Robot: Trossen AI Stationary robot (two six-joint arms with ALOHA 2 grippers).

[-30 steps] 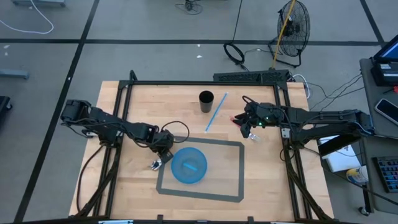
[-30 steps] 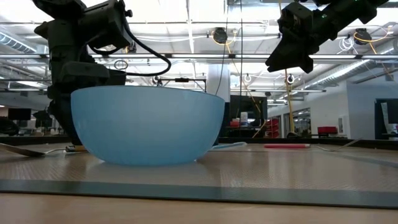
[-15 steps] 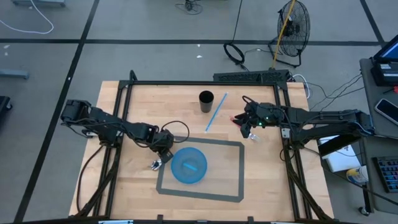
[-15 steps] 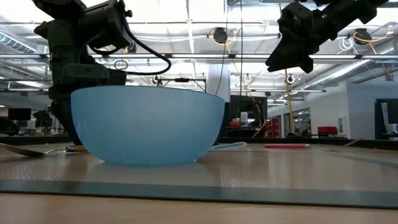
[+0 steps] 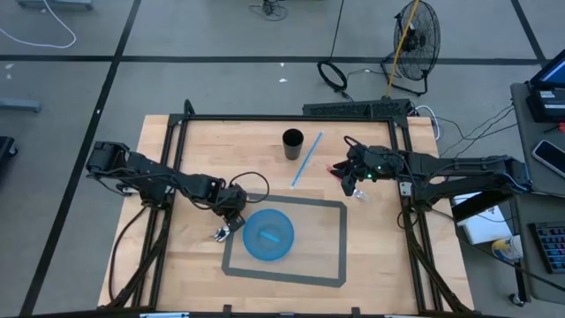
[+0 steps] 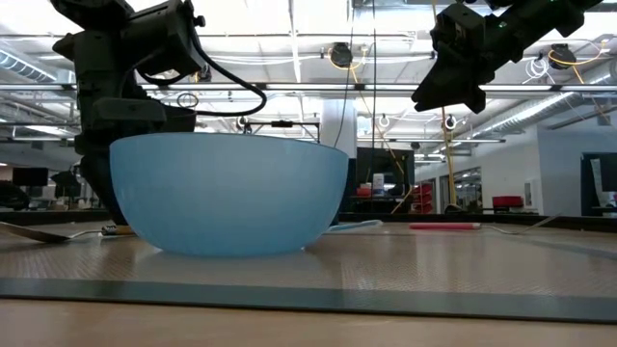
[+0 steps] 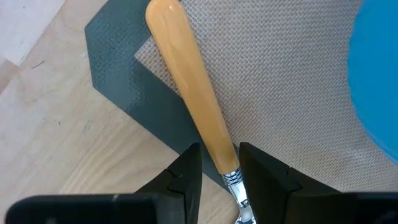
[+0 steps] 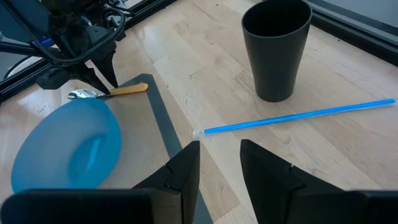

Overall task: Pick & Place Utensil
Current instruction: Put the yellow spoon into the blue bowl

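Observation:
The spoon (image 5: 224, 232) has a tan handle (image 7: 189, 87) and a metal bowl (image 6: 34, 232). It lies flat just left of the blue bowl (image 5: 267, 235), with its handle end on the grey mat (image 5: 331, 265). My left gripper (image 5: 231, 221) is down over the spoon, part open. My right gripper (image 5: 353, 183) hangs in the air near the table's right side. It is open by a narrow gap (image 8: 220, 162) and holds nothing. My left gripper (image 7: 220, 155) straddles the spoon where the tan handle narrows into the metal neck (image 7: 219, 149), one finger on each side. The fingers come from above, pointing down, and lie across the spoon. The spoon lies flat, its handle end (image 7: 163, 12) on the mat.
A black cup (image 5: 292, 143) stands at the far middle of the table, with a blue straw (image 5: 306, 159) lying beside it. A red object (image 5: 339, 170) lies near my right gripper. The blue bowl (image 6: 229, 193) sits on the mat right beside the spoon.

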